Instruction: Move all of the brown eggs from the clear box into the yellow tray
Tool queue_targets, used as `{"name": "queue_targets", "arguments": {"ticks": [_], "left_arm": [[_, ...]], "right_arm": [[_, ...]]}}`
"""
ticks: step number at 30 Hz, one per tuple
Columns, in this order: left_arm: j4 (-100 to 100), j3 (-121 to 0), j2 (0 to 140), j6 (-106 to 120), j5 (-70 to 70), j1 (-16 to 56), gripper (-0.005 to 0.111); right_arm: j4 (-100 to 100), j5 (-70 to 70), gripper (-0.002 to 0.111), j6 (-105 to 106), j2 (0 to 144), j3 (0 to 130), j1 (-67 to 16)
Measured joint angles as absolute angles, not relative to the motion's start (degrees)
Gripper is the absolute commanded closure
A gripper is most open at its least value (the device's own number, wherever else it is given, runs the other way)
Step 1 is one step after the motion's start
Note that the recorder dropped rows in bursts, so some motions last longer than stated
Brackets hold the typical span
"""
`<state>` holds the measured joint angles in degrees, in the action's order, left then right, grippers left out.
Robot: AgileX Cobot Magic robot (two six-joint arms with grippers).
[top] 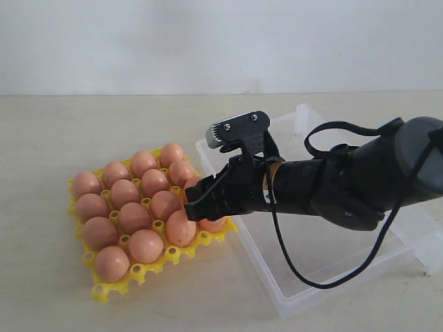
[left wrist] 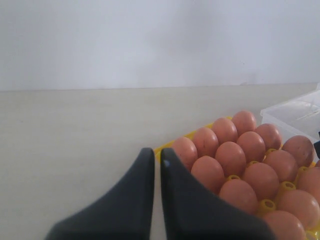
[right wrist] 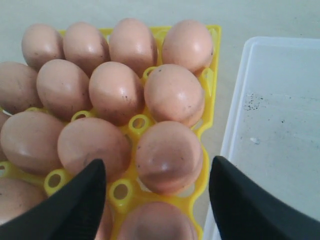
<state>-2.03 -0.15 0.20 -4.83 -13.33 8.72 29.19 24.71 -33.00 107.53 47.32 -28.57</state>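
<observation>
Exterior view, Ana asks: "Where are the brown eggs (top: 135, 216)?"

Ben: "They sit in the yellow tray (top: 99, 290), one in each round cup. The tray lies on the pale table (top: 55, 138), on the left side."

Ana: "And the clear box (top: 325, 273)?"

Ben: "It lies just beside the tray, on the right. I cannot tell if the two touch."

Ana: "What about the right gripper (top: 197, 207)?"

Ben: "It hangs low over the edge of the tray that is next to the box. Its black arm (top: 360, 183) reaches across the box to get there."

Ana: "Is it holding an egg?"

Ben: "No. In the right wrist view its two black fingers (right wrist: 75, 205) stand wide apart. One egg (right wrist: 169, 157) sits in its cup between them, with a gap on each side. So that pincer is let go."

Ana: "And the left gripper (left wrist: 156, 156)?"

Ben: "The left wrist view shows it near the tray, above the bare table. Its fingers are squeezed close, with only a thin slit between them, and nothing is in them."
</observation>
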Motion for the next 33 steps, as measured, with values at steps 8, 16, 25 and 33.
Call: {"name": "queue_targets", "arguments": {"ticks": [8,16,25,33], "left_arm": [[-2.03,-0.15,0.2,-4.83,-13.33,8.72,0.103],[-2.03,-0.15,0.2,-4.83,-13.33,8.72,0.103],[-2.03,-0.15,0.2,-4.83,-13.33,8.72,0.103],[-2.03,-0.15,0.2,-4.83,-13.33,8.72,0.103]], "right_arm": [[29.19,23.86,0.092,-33.02,105.98,47.32,-28.57],[29.08,19.62,0.108,-21.79,95.11,47.32,-28.57],[25.2,2.78,0.108,21.9,84.05,47.32,-16.28],[12.62,-14.26,0.108,-6.31,71.17,47.32,-4.44]]}}
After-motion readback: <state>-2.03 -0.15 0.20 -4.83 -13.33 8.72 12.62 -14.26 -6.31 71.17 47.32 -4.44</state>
